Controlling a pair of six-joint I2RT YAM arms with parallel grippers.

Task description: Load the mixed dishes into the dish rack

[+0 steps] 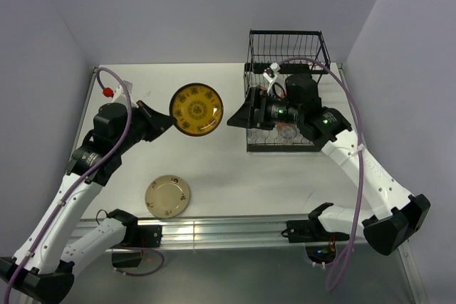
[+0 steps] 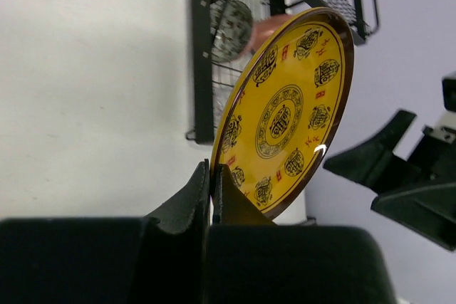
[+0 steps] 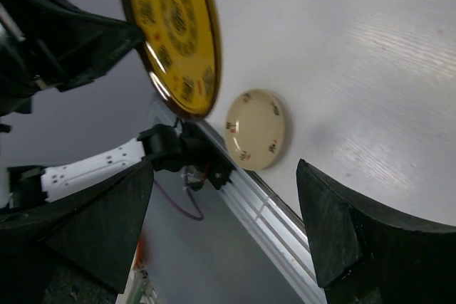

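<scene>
My left gripper [image 1: 168, 117] is shut on the rim of the yellow patterned plate [image 1: 196, 109] and holds it in the air left of the dish rack [image 1: 285, 69]. In the left wrist view the plate [image 2: 285, 115] stands on edge between my fingers [image 2: 194, 190], with the rack [image 2: 235, 26] behind it. My right gripper [image 1: 239, 113] is open and empty at the rack's left side, facing the plate [image 3: 171, 33]. The tan speckled plate [image 1: 167, 196] lies flat near the table's front edge and also shows in the right wrist view [image 3: 255, 129]. Some glasses and an orange dish show dimly inside the rack.
The white table [image 1: 214, 169] ends at a metal rail [image 1: 228, 229] along the front. Grey walls close the back and both sides. A purple cable [image 1: 349, 105] loops over the right arm beside the rack.
</scene>
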